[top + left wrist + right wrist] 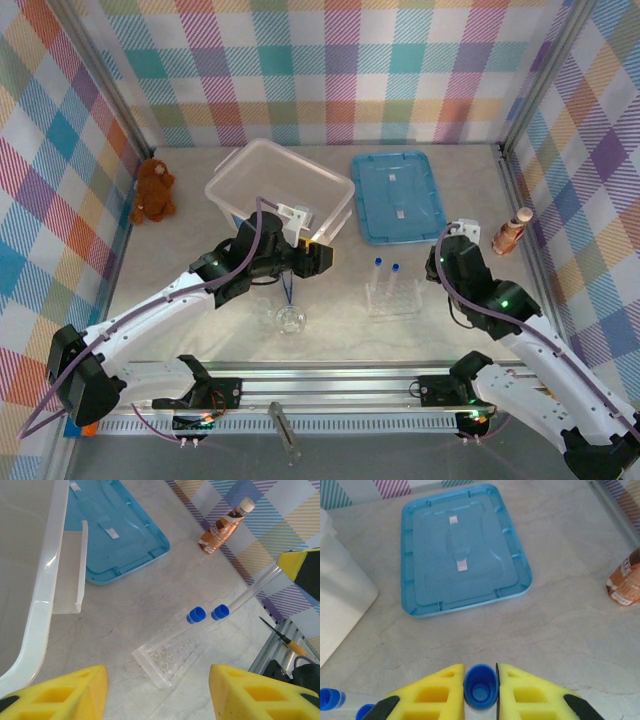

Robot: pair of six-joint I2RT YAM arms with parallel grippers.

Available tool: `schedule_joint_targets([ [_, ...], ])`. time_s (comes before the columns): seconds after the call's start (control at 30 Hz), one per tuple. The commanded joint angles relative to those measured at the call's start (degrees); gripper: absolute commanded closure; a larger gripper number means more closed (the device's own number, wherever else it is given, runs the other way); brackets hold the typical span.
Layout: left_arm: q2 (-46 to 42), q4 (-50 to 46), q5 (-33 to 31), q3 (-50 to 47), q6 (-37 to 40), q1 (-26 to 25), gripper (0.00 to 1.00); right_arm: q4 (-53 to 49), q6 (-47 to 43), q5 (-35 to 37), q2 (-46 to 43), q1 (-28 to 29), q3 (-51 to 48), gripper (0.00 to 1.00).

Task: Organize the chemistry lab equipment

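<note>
- Both left gripper (157, 682) fingers (70, 694) stand apart, empty, beside the bin (235, 165).
- Two tubes (378, 272) stand upright in the rack (395, 302), caps up.
- Right gripper (480, 670) clenches a third tube (250, 590) by its cap, body slanting down toward the rack.

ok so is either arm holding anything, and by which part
right fingers pinch a test tube by its blue cap; left fingers hold nothing
</note>
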Motion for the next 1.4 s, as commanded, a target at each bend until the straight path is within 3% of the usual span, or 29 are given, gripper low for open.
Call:
schedule_joint_targets([
  [0.0,0.54,0.68,-0.54,-0.6,-0.35,-0.47,0.45,3.08,2.86,-0.92,-1.18,0.42,-1.52,0.82],
  [0.43,0.8,1.12,-0.61,-1.21,-0.68,-0.46,0.46,7.65,4.33,-4.25,0.18,0.92,-6.38,0.82],
  [1.37,1.11,1.12,0.07,-1.09,-0.56,0.05,0.46,12.85,0.99,-1.1,3.05,2.38,-10.44,0.82],
])
